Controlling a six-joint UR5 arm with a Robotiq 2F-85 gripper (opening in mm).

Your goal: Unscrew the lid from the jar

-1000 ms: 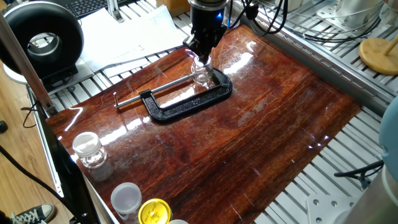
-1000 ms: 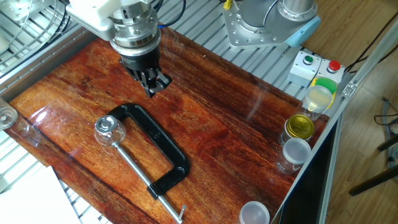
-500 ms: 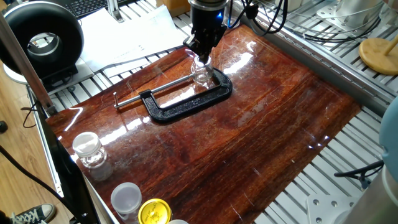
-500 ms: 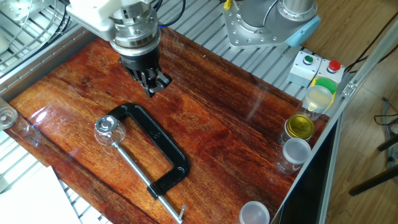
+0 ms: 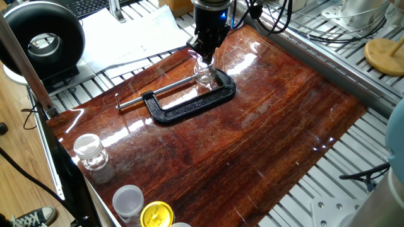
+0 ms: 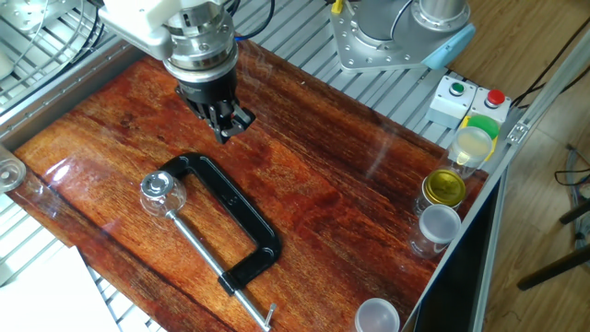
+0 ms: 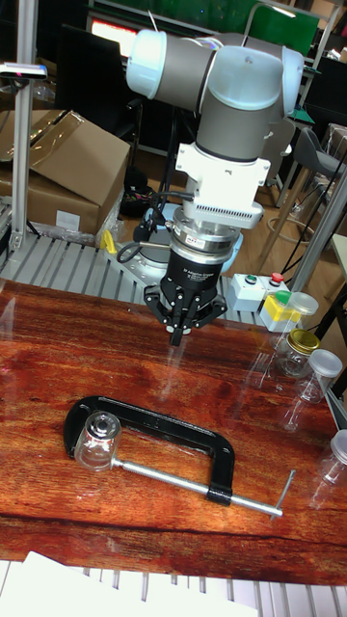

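Nothing had changed in the last second. The end effector [image 6: 230, 124] hung in the same spot, and the jar [image 6: 162, 196] had not moved. So the unscrewing had not begun, or the arm was just waiting.

The jar sat on the table [image 6: 350, 212], squeezed in the black clamp [image 6: 241, 226]. Its lid [image 6: 155, 187] was on top.

The fingers [image 7: 176, 331] came together in a tight point. They looked closed, with nothing between them.

The views did not tell the same story. In one fixed view, the end effector [image 5: 206, 55] looked like it sat right on the jar [image 5: 204, 74]. But the other fixed view showed it off to the side, well apart from the jar. The tall fixed view showed it up in the air too, behind the clamp [image 7: 193, 442], with the jar [image 7: 96, 441] lower down at the left. I think it needed to move over the lid [image 7: 100, 426] and open first.
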